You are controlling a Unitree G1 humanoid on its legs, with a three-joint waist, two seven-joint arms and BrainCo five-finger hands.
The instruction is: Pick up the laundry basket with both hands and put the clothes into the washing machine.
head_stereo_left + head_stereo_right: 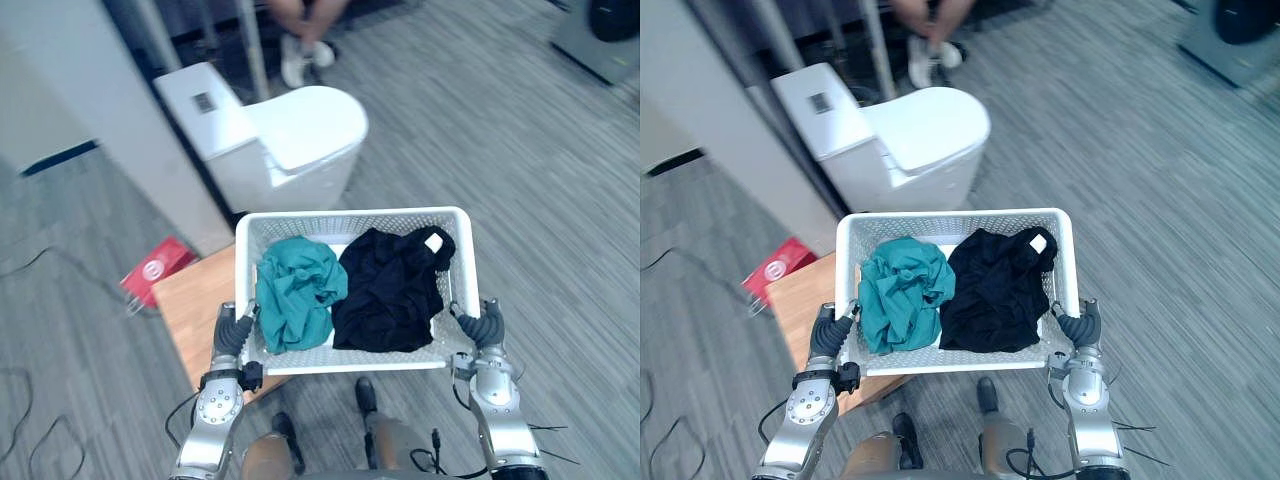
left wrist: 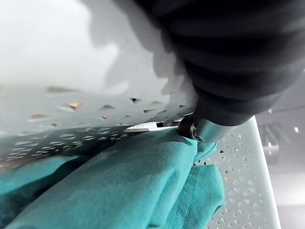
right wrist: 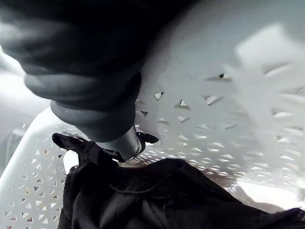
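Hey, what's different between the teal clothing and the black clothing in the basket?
The teal garment lies on the robot's left in the laundry basket; the black garment on its right. The black garment looks larger and shows a white tag; the teal garment shows none. Both are crumpled and touch each other.

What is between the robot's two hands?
The white basket, held at its sides between the left hand and right hand, with a teal garment beside a black garment inside. The left eye view shows it.
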